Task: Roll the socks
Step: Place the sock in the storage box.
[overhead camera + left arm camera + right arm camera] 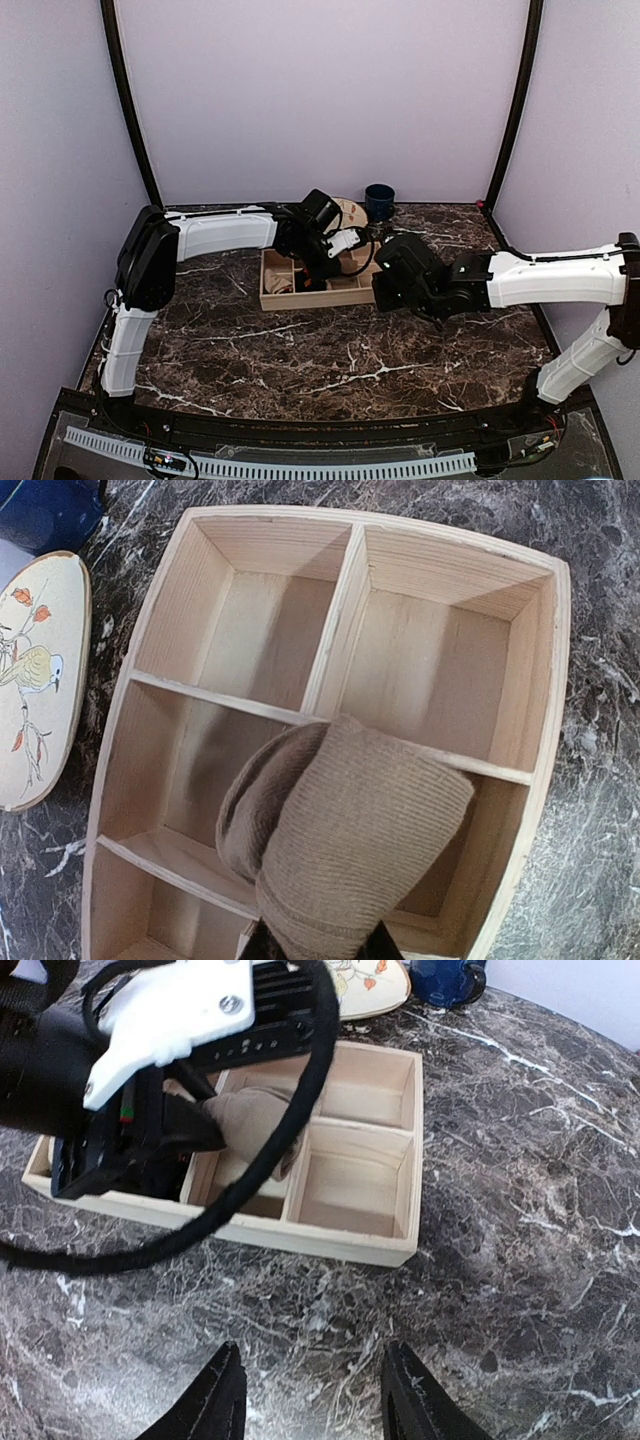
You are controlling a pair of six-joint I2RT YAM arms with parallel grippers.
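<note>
1. Only the top view shows both arms whole; the left hand (320, 260) reaches over the wooden tray (300, 298) at the far middle of the marble bench (330, 370); the right hand (385, 288) sits at the tray's right near corner; the sock is hard to pick out from up there.
2. Only the left wrist view shows the grip; the left hand is clenched on the tan ribbed sock (350, 850), its black fingertips (385, 945) pinching the sock's near end at the bottom edge of the frame.
3. In that view the sock's long axis runs from the fingertips toward the tray's middle; its rounded free end points at a crossing of the dividers and lies just beside it; a darker fold of the sock lies against its left side.
4. The right wrist view gives the side angle; the sock hangs from the left hand down over the tray's middle column; whether it touches the tray floor I cannot tell.
5. That same view shows the right hand released; its two fingers stand well apart with nothing between them, above the bench just short of the tray's near wall.
6. Beyond the tray lie an oval plate (40, 680) painted with a bird and, beside it, a dark blue cup (445, 980).
</note>
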